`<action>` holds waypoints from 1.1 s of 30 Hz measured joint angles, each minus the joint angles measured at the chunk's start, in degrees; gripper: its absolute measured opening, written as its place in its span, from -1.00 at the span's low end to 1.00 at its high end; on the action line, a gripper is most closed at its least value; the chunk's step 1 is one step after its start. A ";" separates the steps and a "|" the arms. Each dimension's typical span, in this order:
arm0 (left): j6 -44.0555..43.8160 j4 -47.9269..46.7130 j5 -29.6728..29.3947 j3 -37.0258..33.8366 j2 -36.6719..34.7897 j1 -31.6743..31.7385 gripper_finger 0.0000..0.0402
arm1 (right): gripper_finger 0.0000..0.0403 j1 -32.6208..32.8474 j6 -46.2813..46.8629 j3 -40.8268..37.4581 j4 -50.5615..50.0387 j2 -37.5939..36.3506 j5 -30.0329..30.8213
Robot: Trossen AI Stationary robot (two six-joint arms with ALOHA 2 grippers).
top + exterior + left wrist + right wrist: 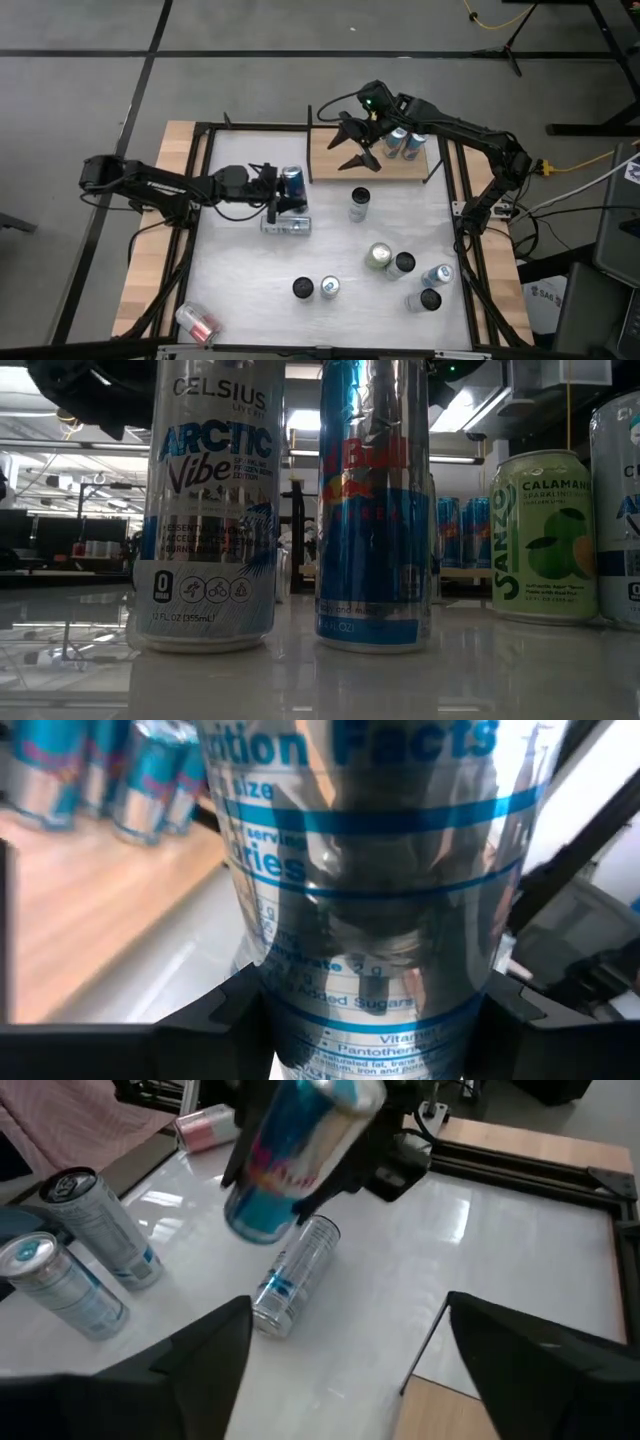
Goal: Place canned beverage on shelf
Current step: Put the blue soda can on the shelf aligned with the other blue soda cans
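Gripping a blue can (292,182) in my left end effector (281,192), lifted over the desk (330,250) at nine o'clock; my right end effector (352,141) gapes wide, empty, over the shelf (340,160) at twelve.

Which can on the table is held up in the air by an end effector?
The blue can in the left end effector. It hangs tilted above a silver can lying flat; the other loose cans rest on the table.
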 joint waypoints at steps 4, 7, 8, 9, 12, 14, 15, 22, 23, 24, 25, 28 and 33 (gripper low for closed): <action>-1.04 -0.59 3.68 3.23 5.69 1.06 0.04 | 0.88 -0.04 0.07 0.00 0.17 0.00 0.02; -1.01 -0.09 6.72 6.63 9.41 2.35 0.04 | 0.96 -0.04 0.30 0.00 -0.27 0.00 0.13; -1.00 -0.08 8.07 7.48 10.45 2.87 0.04 | 0.97 -0.02 0.85 0.00 -0.75 0.00 0.11; -1.02 -0.32 9.39 8.33 11.53 3.33 0.04 | 0.98 0.17 1.46 0.00 -0.97 0.00 0.01; -1.02 -1.05 12.47 10.85 14.75 4.48 0.04 | 0.96 0.63 2.41 0.00 -0.94 0.00 -0.36; -1.00 -0.97 14.44 12.39 16.76 5.13 0.04 | 0.95 1.15 2.15 0.00 -0.94 0.00 -1.07; -0.99 -0.79 15.08 13.02 17.79 5.43 0.04 | 0.95 1.44 1.55 0.00 -0.97 0.00 -1.60; -0.27 -0.92 19.12 17.15 23.12 6.36 0.04 | 0.95 5.44 -1.76 0.00 -0.98 0.00 -0.95; 0.15 -1.11 19.57 17.56 23.45 6.36 0.04 | 0.95 6.10 -1.79 0.00 -0.98 0.00 -0.32; 0.43 -1.21 19.91 18.01 23.81 6.36 0.04 | 0.95 6.64 -1.81 0.00 -0.98 0.00 0.46; 0.69 -1.25 20.02 18.39 23.97 6.34 0.04 | 0.95 7.17 -1.79 0.00 -0.99 0.00 1.33; 2.20 -1.21 20.41 18.75 23.99 6.34 0.04 | 0.95 8.66 -1.83 0.00 -1.44 0.00 3.64; 4.20 -1.25 21.02 18.84 23.99 6.34 0.04 | 0.95 9.99 -1.83 0.00 -2.33 0.00 4.57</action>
